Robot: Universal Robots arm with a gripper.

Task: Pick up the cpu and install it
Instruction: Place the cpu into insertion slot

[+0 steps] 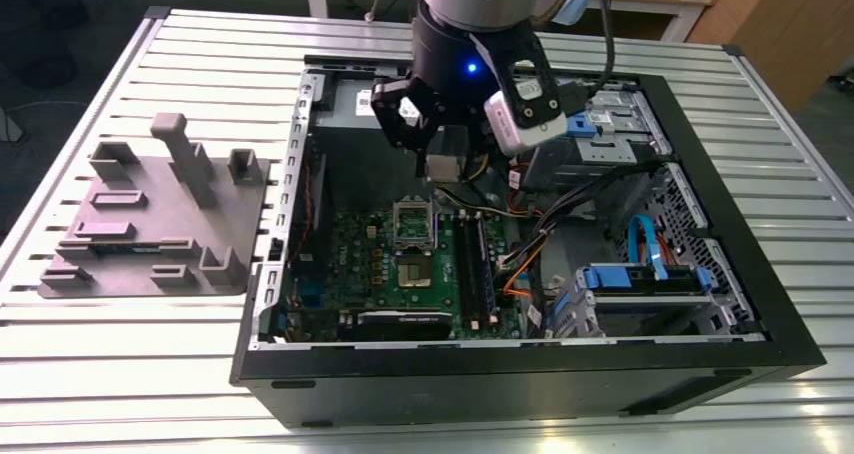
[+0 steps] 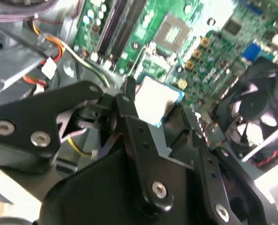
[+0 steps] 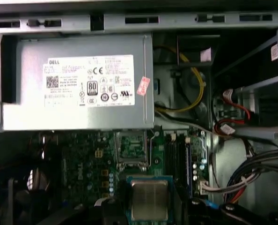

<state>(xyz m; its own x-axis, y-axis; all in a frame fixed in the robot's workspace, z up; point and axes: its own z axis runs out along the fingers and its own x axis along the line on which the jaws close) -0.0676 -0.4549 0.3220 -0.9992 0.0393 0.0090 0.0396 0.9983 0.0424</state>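
Claw (image 1: 445, 166) clamped on the chip (image 3: 149, 199), hanging over the green board (image 1: 350, 254). Risk: a skewed chip going down crooked could bend the pins in the socket (image 3: 131, 146).

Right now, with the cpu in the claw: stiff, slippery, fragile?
Likely stiff: the cpu is a flat, metal-topped square showing no bend. Probably light, being so thin. It may slip, since the claw seems to grip only its narrow edges.
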